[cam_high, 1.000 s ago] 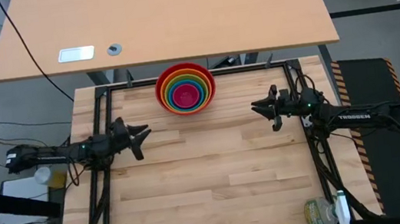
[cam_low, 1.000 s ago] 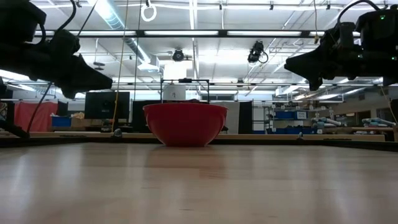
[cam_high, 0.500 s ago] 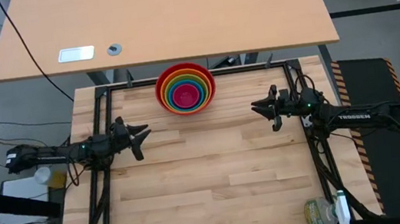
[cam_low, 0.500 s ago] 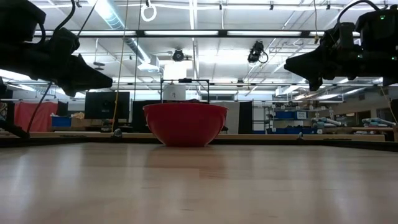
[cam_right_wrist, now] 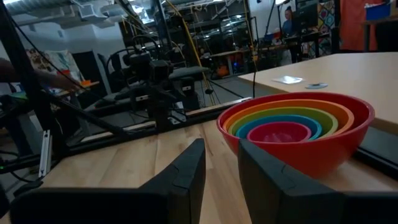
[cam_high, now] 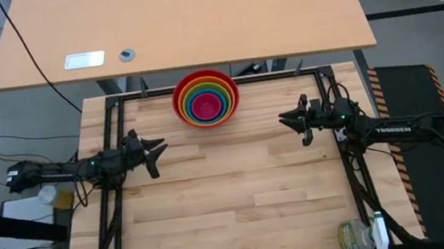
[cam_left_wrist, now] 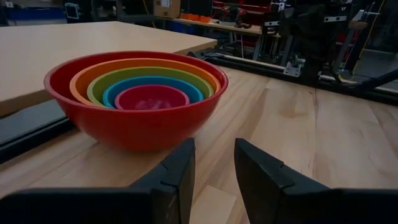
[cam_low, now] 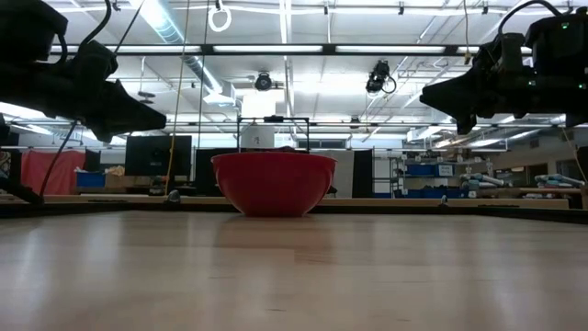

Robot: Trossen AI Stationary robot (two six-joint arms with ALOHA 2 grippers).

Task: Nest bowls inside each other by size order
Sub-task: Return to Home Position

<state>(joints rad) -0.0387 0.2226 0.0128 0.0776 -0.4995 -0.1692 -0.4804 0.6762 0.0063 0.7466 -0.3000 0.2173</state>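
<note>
While both arms hover over wood-plank table point(cam_high: 239, 191), five bowls sit as one nest: red bowl point(cam_left_wrist: 137, 127) outermost, then orange bowl point(cam_left_wrist: 146, 63), green bowl point(cam_left_wrist: 149, 71), blue bowl point(cam_left_wrist: 152, 80), pink bowl point(cam_left_wrist: 151, 98) innermost. Nest stands ahead of left gripper point(cam_left_wrist: 212, 149) and right gripper point(cam_right_wrist: 221, 146), apart from both. Two grippers, fingers narrowly parted, holding nothing. Low view: red wall hides inner four. Bowls round, glossy plastic; fingers dark, matte.

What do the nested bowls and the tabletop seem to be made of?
Five nested round bowls, red outermost to pink innermost: likely hard plastic, glossy; smooth uniform colour with highlights on the rims. Light butcher-block tabletop: apparently wood strips, satin finish; visible grain and seams, faint reflections.
</note>
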